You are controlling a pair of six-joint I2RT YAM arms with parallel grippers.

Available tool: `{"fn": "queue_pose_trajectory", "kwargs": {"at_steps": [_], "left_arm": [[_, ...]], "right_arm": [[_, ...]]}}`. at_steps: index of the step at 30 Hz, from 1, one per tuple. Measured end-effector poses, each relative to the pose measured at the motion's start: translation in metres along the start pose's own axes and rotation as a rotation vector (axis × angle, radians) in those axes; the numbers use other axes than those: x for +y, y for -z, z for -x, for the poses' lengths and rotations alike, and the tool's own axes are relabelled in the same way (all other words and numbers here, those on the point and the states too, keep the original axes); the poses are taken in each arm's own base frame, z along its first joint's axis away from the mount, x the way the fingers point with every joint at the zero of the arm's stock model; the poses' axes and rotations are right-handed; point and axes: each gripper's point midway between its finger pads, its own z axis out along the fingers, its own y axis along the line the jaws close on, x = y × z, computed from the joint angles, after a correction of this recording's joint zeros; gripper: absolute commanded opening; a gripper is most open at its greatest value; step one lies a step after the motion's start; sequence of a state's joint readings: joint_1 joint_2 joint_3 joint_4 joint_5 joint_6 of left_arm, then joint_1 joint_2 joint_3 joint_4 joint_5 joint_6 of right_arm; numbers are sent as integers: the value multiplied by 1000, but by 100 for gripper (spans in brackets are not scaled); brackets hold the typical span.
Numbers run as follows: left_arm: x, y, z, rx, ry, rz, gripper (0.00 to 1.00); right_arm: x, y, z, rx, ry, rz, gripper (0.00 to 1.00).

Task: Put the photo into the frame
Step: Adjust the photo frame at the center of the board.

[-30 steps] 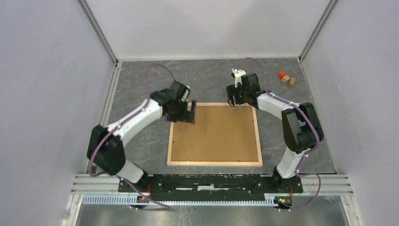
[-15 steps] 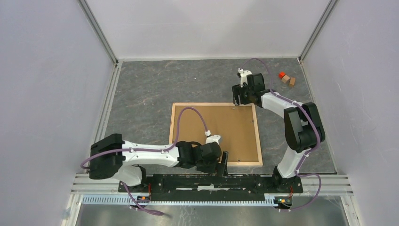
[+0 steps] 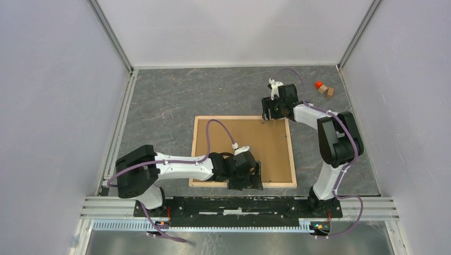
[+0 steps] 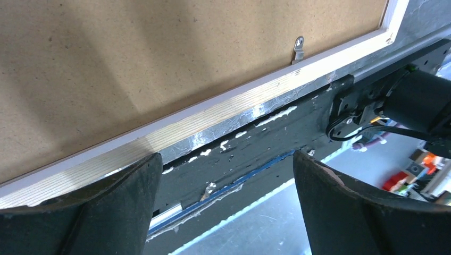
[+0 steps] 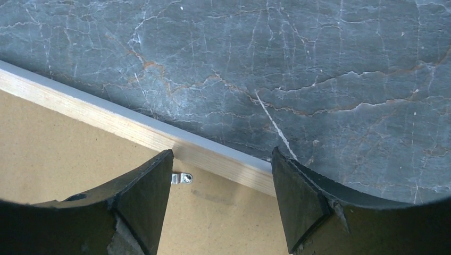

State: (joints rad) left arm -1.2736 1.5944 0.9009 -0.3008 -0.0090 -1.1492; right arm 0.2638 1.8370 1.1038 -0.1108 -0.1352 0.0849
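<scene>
**Ops:** From the overhead, what's on the desk (image 3: 170, 101)?

**Me:** The frame (image 3: 243, 184) lies face down mid-desk, pale wood rails up, with the brown backing board (image 3: 250, 143) seated inside it. I can't see the photo. If it's loaded, it's under that board.

**Ops:** And the fingers?

**Me:** My left fingers (image 4: 80, 212) are spread wide over the near rail, holding nothing. My right fingers (image 5: 133, 212) are also apart and empty, above the far rail near its right corner.

**Ops:** Which step is that?

**Me:** I'd say the tabs. One metal retaining tab (image 4: 299, 49) sits on the near rail with its tip over the board. Another tab (image 5: 182, 178) lies between my right fingers. Whether they're being locked or released, I can't tell.

**Ops:** Next move?

**Me:** Probably lower one fingertip onto a tab and swivel it gently without shoving the frame. Three small blocks (image 3: 324, 89) sit far right, well away from the frame.

**Ops:** Any labels?

**Me:** No readable writing anywhere.
</scene>
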Motion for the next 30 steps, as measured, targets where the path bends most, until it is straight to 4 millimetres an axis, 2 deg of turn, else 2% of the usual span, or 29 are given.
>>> {"fn": "queue_pose_trajectory", "kwargs": {"at_steps": [4, 9, 16, 21, 25, 28, 30], "left_arm": [[4, 1, 12, 19, 63, -5, 98], [24, 3, 48, 3, 166, 15, 99], [73, 14, 97, -27, 267, 78, 98], [134, 34, 141, -86, 373, 169, 90], [174, 52, 173, -149, 413, 246, 80], [197, 63, 188, -167, 417, 306, 71], [202, 65, 196, -170, 412, 316, 65]], "right_arm": [[-3, -5, 3, -1, -23, 1, 73], [-13, -7, 12, -37, -45, -9, 73], [-18, -2, 13, -83, -51, -20, 73], [-12, 13, -6, -92, -72, 2, 72], [7, 26, -25, -90, -102, 76, 71], [22, 39, -47, -85, -123, 130, 72], [30, 47, -66, -62, -139, 156, 72]]}}
